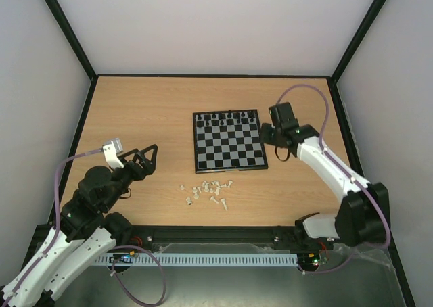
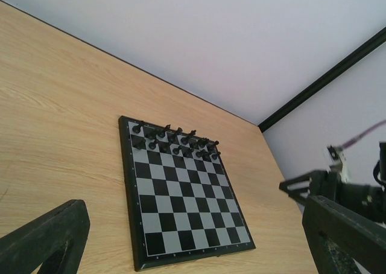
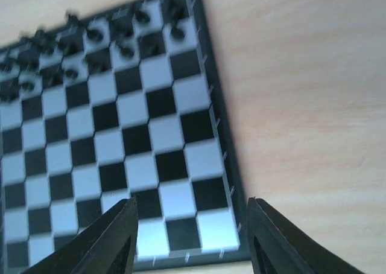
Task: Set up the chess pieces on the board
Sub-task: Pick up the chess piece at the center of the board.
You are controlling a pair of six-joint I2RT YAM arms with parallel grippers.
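Note:
The board point(image 1: 229, 141) lies flat in the middle of the table. Black chess pieces point(image 1: 226, 118) stand in its two far rows. White chess pieces point(image 1: 208, 191) lie scattered on the table in front of the board. My left gripper point(image 1: 150, 159) is open and empty, left of the board. My right gripper point(image 1: 265, 139) is open and empty, over the board's right edge. The left wrist view shows the board point(image 2: 181, 192) and the black pieces point(image 2: 175, 139). The right wrist view shows the board's corner point(image 3: 181, 207) between my fingers point(image 3: 114, 244).
Black-framed white walls enclose the wooden table point(image 1: 135, 117). A slotted white rail point(image 1: 203, 259) runs along the near edge between the arm bases. My right arm point(image 2: 350, 195) shows at the right of the left wrist view.

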